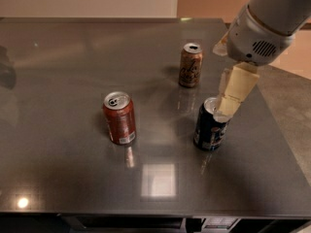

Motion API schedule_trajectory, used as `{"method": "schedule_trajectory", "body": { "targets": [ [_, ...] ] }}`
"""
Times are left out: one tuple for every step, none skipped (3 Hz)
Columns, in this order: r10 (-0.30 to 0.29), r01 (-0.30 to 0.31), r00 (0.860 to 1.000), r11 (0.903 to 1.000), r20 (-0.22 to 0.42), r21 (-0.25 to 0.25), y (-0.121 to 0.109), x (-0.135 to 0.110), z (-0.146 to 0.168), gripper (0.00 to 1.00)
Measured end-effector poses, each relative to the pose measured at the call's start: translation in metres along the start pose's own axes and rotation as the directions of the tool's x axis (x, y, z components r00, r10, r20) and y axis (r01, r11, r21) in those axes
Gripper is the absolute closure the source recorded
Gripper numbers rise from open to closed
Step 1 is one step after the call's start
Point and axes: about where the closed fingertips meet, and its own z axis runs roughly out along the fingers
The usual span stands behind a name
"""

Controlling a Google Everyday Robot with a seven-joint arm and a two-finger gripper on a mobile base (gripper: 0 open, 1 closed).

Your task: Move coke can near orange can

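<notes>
The coke can (119,118), red with a silver top and a small white patch near its base, stands upright left of centre on the dark table (58,72). The orange can (190,65), brownish-orange with dark script, stands upright farther back and to the right, well apart from the coke can. My gripper (228,101), cream-coloured, hangs from the grey arm at the right, above the table and right over the top of a dark blue can (210,125). It holds nothing that I can see.
The dark blue can stands upright between the gripper and the table's front, right of the coke can. The table's right edge (272,115) runs close behind the gripper, with floor beyond. A bright light reflection lies near the front edge.
</notes>
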Motion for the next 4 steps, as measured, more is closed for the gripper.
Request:
{"method": "schedule_trajectory", "body": {
  "targets": [
    [-0.033,0.035,0.998,0.9989,0.047,-0.033,0.006,-0.027,0.005,0.00],
    [-0.081,0.087,0.991,0.9951,0.105,-0.047,0.021,-0.057,0.007,0.00],
    [-0.124,0.133,0.981,0.9896,0.147,-0.054,0.036,-0.084,0.016,0.00],
    [-0.157,0.170,0.974,0.9831,0.165,-0.067,0.043,-0.109,0.038,0.00]
  ]
}}
